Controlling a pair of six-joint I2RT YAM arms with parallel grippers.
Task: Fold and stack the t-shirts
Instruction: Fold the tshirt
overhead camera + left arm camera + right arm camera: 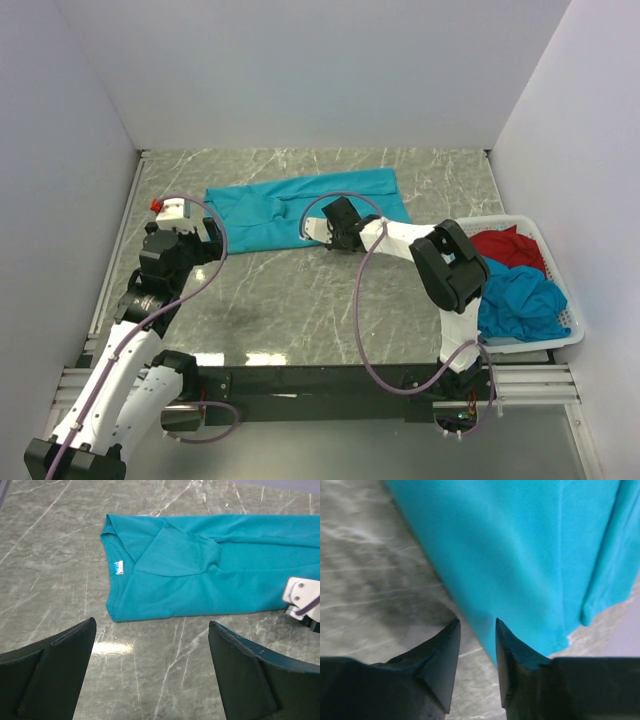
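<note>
A teal t-shirt (pixel 290 205) lies flat and partly folded lengthwise at the back of the marble table, collar end to the left. It also shows in the left wrist view (pixel 200 580) and the right wrist view (pixel 520 545). My left gripper (pixel 208 236) (pixel 152 622) is open wide and empty, just in front of the shirt's collar end. My right gripper (pixel 335 228) (pixel 477 620) is open with a narrow gap, low over the shirt's near edge, and that edge runs between its fingertips. A red t-shirt (pixel 510 245) and a blue t-shirt (pixel 520 300) lie bunched in the basket.
A white slatted basket (pixel 572 325) stands at the table's right edge, beside my right arm's elbow. White walls close in the table at the left, back and right. The right gripper's white body (pixel 301 594) shows at the right of the left wrist view.
</note>
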